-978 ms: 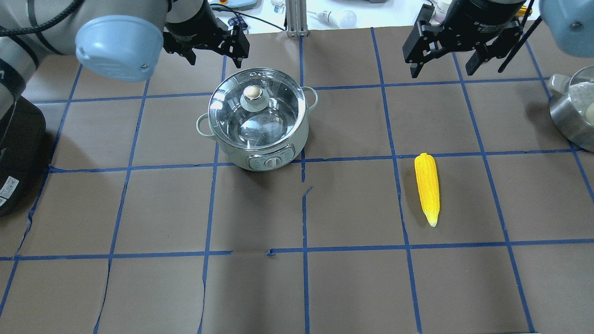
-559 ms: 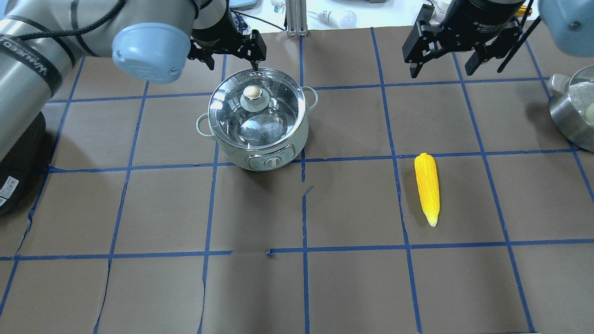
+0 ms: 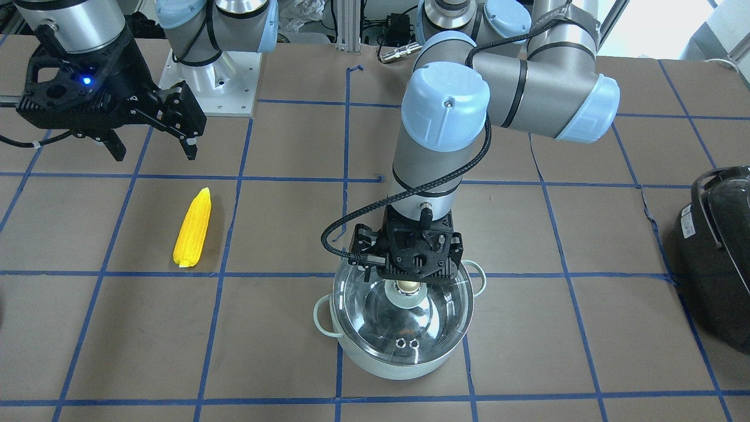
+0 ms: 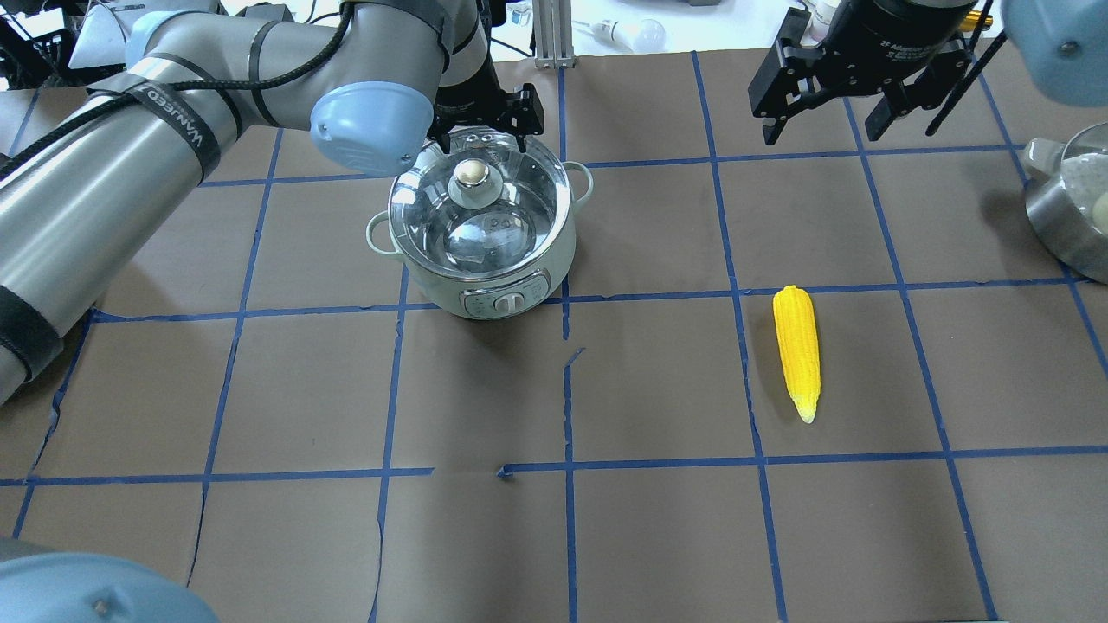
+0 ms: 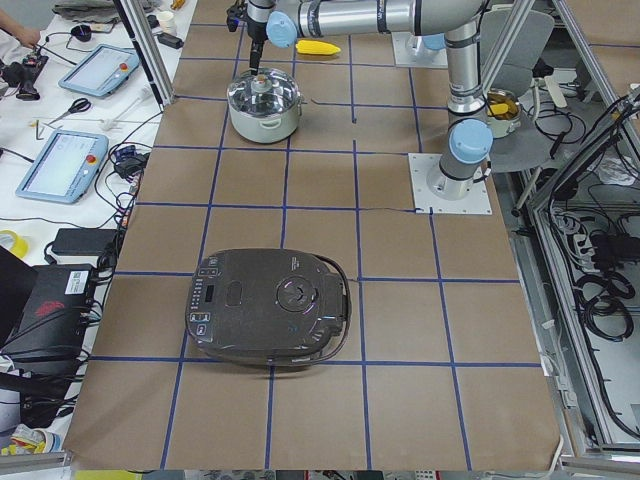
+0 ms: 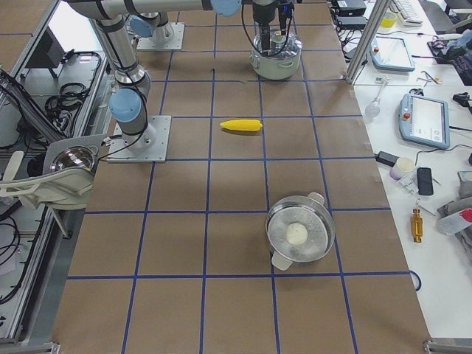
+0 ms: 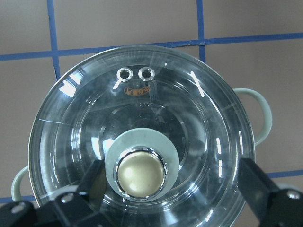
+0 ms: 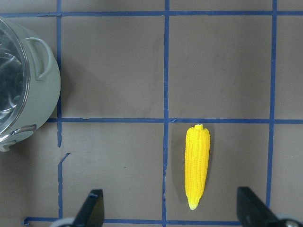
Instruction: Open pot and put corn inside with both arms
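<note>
Pot (image 4: 554, 268) sits on the desk (image 4: 658, 389) with its glass lid (image 7: 199, 118) on, so it's closed. Left arm (image 4: 130, 182) is over it. Left jaws are spread, one finger either side of the lid knob (image 7: 141, 172), with gaps on both sides and no contact. Corn (image 4: 796, 350) lies flat on the desk, well to the pot's right, tapered tip toward the robot. Right arm (image 3: 73, 29) hovers well above the corn, right jaws spread and empty.
</note>
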`<state>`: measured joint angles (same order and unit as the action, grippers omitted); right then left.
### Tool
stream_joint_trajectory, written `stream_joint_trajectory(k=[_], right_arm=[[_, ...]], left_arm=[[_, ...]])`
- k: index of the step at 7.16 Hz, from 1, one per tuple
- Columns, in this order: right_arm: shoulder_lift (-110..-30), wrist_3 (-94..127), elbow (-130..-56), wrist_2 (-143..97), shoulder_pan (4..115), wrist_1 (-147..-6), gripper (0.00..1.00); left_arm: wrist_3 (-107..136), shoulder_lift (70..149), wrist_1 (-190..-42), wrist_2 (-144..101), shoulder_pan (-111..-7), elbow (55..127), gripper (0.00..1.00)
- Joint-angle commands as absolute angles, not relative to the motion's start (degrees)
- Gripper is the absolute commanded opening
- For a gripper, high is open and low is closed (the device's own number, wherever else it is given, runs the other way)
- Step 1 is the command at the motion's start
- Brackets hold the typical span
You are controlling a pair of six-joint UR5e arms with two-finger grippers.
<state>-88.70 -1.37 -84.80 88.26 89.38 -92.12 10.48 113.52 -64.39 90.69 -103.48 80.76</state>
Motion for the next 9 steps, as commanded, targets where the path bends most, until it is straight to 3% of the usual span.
stream_joint_trajectory(k=[1, 5, 9], right_arm=[[-88.77, -1.41, -84.73, 88.24, 89.38, -92.11, 1.00], [-88.59, -1.41, -84.81, 88.33, 89.56, -92.11, 1.00], [-88.42, -1.40, -84.81, 88.33, 89.74, -92.20, 1.00]], left_arm=[[15.51, 114.16, -64.68, 93.84, -103.27, 81.65, 1.00], [16.70, 115.13, -64.69, 93.78, -103.27, 82.88, 0.97], [16.70, 114.96, -64.69, 93.78, -103.27, 82.88, 0.63]])
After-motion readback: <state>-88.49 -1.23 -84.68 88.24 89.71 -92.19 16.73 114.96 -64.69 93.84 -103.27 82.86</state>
